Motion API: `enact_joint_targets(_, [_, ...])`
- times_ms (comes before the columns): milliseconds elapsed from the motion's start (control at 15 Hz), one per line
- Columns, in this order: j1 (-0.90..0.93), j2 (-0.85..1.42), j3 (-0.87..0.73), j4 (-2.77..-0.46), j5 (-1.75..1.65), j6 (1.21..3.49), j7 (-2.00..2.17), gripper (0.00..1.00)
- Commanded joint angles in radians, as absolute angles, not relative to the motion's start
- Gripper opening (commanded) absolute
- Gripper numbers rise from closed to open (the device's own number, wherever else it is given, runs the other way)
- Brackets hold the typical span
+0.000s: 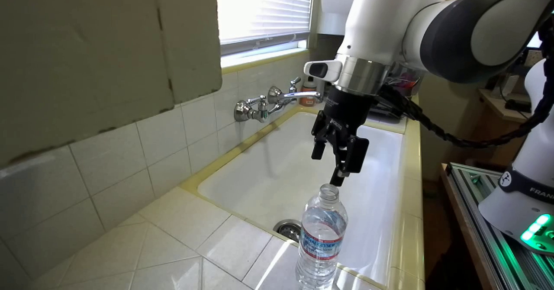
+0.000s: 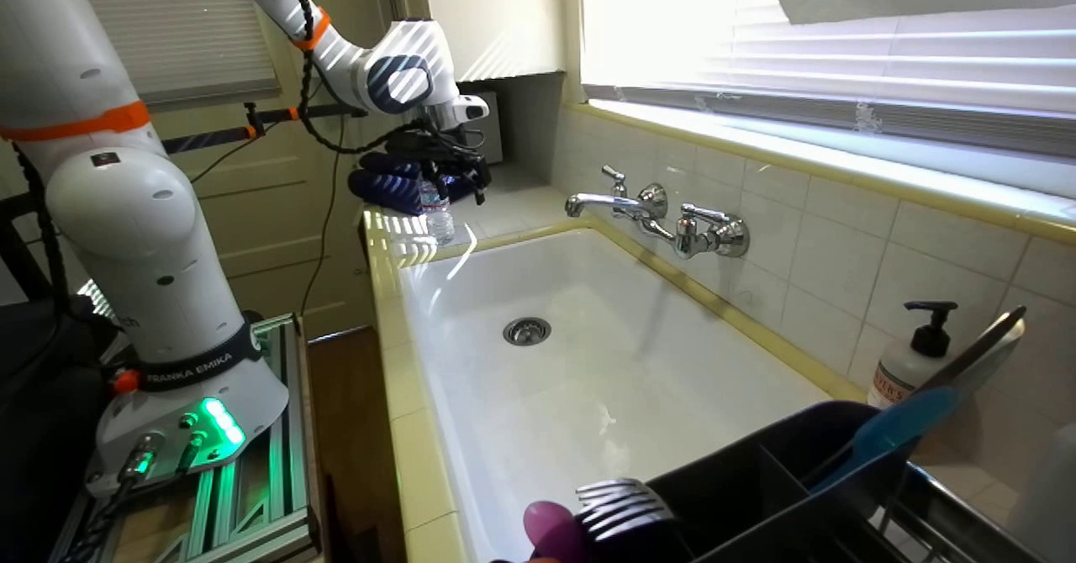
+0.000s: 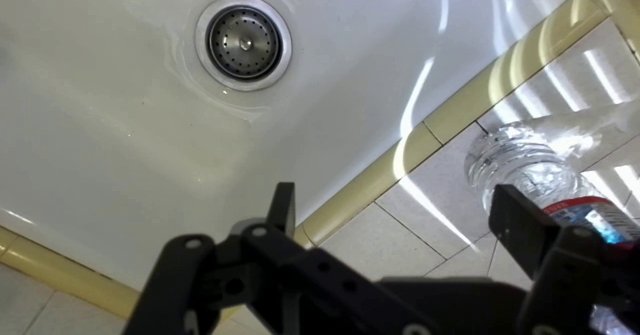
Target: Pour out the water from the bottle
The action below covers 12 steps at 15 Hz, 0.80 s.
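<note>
Wrist view's got the pincer (image 3: 396,207) spread wide with nothing in it, while the bottle (image 1: 322,238) stands upright, looking capless, on the tabletop (image 1: 186,207) just beside the sink (image 3: 350,100), probably parked there so pouring only takes a short swing over to the drain (image 3: 245,42).
</note>
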State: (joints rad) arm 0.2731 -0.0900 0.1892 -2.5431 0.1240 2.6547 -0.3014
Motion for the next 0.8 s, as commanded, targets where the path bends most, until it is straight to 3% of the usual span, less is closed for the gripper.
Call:
enact_joint_targets(0, [0.268, -0.09, 0.194, -2.541, 0.123, 2.653, -0.3, 1.0])
enact_joint_targets(733, [0.267, -0.054, 0.214, -2.51, 0.111, 2.642, -0.167, 1.0])
